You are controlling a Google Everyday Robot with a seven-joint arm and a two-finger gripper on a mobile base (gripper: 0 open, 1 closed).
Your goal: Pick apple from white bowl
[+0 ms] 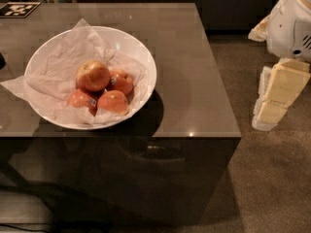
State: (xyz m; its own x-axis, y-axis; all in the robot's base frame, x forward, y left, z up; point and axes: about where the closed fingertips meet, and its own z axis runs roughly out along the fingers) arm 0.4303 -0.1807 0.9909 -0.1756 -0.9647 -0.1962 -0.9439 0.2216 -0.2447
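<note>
Apple (pixel 92 75) is seated atop three smaller apples (pixel 114 101) in the white bowl (pixel 141 52), left on the worktop (pixel 194 81) | gripper (pixel 267 111) is held beyond the worktop's right edge, well apart, apple to its left | gripper spread or closed: spread

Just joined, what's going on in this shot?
Nothing is grasped yet. The gripper hangs beyond the right edge of the table, over the floor, well away from the white bowl. The apple, the largest one, rests against three smaller apples on the crumpled paper in the bowl, untouched.
</note>
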